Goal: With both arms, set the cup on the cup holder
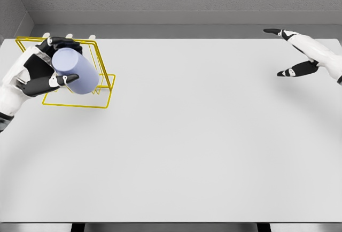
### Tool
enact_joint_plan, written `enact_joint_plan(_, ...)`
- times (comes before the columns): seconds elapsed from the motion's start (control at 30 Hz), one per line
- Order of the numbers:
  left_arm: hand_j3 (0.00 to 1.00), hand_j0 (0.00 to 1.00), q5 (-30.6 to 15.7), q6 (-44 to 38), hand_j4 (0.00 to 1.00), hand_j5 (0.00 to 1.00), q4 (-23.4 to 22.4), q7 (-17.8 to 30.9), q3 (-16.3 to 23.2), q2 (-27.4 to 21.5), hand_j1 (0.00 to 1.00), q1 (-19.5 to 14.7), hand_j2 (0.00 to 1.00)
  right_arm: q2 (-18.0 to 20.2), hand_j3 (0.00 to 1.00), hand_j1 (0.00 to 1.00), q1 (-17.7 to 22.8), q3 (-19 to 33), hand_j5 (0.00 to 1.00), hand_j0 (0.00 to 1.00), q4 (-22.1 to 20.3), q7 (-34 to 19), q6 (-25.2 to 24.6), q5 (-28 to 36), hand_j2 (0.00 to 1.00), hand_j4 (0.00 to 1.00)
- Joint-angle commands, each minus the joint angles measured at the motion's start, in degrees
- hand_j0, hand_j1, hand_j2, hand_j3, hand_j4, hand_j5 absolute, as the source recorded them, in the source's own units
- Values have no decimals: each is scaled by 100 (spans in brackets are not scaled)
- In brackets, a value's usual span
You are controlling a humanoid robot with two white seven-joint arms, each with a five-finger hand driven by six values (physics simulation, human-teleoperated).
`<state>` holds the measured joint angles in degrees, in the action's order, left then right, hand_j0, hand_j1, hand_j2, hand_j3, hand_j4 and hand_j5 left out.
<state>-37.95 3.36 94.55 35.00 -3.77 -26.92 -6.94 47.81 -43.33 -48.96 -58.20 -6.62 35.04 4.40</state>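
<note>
I see my left hand (45, 66) gripping the lavender cup (75, 70), tilted on its side over the yellow wire cup holder (80, 97) at the table's (187, 146) far left. My right hand (302, 55) hovers far right, fingers spread, holding nothing.

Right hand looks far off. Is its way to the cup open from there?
Probably yes: bare table lies between the open right hand and the cup. But the left hand already grips it over the yellow holder.
</note>
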Motion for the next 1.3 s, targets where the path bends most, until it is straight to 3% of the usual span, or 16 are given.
enact_joint_plan(0.0,84,84,-37,6,84,84,11,0,-1,-6,84,0,84,9,100,100,0,10,100,100,2,3,-4,35,100,100)
enact_joint_plan(0.2,95,95,-37,6,95,95,11,0,-1,-6,95,9,95,0,100,100,9,10,100,100,2,-6,-4,35,100,100)
enact_joint_plan(0.6,100,100,-45,15,100,100,11,0,-18,-23,100,26,100,0,100,100,9,10,100,100,2,-6,-4,35,100,100)
enact_joint_plan(0.7,100,100,-133,59,100,100,336,0,-255,-50,100,246,100,0,100,100,9,10,100,100,2,-6,-4,35,100,100)
enact_joint_plan(0.87,100,100,-300,903,100,100,512,0,-431,-261,100,510,100,9,100,100,9,10,100,100,2,-6,-4,35,100,100)
enact_joint_plan(0.93,100,100,-309,1597,100,100,556,0,-466,-261,100,633,100,9,100,100,0,10,100,100,2,-6,-4,35,100,100)
enact_joint_plan(1.0,100,100,-353,2360,100,100,626,0,-387,-261,100,914,100,9,100,100,-9,10,100,100,2,-6,-4,35,100,100)
enact_joint_plan(1.03,100,100,-353,3046,100,100,626,0,-19,-375,100,941,100,9,100,100,-9,10,100,100,2,-6,-4,35,100,100)
enact_joint_plan(1.13,100,100,-186,3164,100,100,626,0,983,-577,100,835,100,0,100,100,-9,1,100,100,2,-6,-4,35,100,100)
enact_joint_plan(1.27,100,100,280,3164,100,100,626,0,1467,-516,100,598,100,0,100,100,-9,1,100,100,2,-6,-4,35,100,100)
